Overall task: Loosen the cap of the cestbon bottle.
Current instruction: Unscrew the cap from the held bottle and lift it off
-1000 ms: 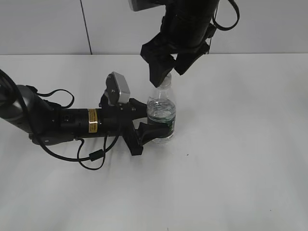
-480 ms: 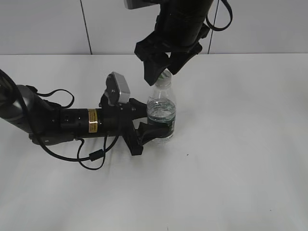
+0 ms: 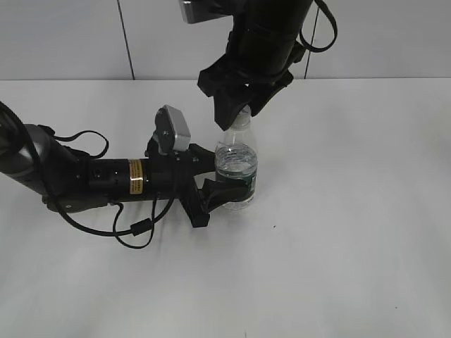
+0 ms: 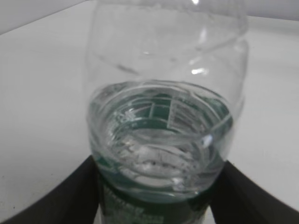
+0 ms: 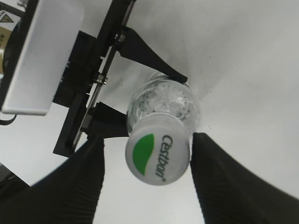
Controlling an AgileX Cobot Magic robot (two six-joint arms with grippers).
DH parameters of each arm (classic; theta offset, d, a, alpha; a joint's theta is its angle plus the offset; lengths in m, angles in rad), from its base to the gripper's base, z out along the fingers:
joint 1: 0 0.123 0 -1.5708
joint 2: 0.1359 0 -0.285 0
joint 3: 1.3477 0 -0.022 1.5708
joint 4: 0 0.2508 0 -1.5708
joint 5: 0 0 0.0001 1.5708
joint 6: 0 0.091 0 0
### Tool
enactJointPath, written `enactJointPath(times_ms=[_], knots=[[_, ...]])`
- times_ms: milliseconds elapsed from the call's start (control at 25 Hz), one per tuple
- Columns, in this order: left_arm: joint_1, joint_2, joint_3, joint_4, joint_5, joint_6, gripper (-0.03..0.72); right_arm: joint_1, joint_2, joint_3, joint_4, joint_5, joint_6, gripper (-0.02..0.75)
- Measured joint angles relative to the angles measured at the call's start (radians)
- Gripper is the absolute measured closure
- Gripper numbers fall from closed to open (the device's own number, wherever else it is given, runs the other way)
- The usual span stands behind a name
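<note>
The cestbon bottle stands upright on the white table, clear with water and a dark green label band. My left gripper lies low from the left and is shut on the bottle's lower body; in the left wrist view the bottle fills the frame between the two black fingers. My right gripper hangs over the bottle's neck from above. In the right wrist view the cap, white with a green patch and "Cestbon" print, sits between the open fingers, with a gap on the left side.
The white table spreads to the right and front of the bottle. The left arm, its cables and its wrist camera lie on the table to the left. A grey wall stands behind.
My right gripper has closed partly and shifted slightly left and lower around the cap. The bottle and left gripper have not moved.
</note>
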Motion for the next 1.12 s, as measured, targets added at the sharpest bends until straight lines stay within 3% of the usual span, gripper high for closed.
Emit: enactJointPath(times_ms=[240,400,880,1120], knots=[[0.000,0.000,0.000,0.000,0.000,0.000,0.272,0.000,0.000,0.000,-0.016,0.000,-0.010,0.434],[0.000,0.000,0.000,0.000,0.000,0.000,0.272,0.000,0.000,0.000,-0.019,0.000,-0.168,0.436],[0.000,0.000,0.000,0.005,-0.002,0.013,0.272,0.000,-0.005,0.000,-0.022,0.000,-1.371,0.436],[0.000,0.000,0.000,0.004,-0.001,0.011,0.273,0.000,-0.006,-0.003,-0.022,-0.006,-1.671,0.436]])
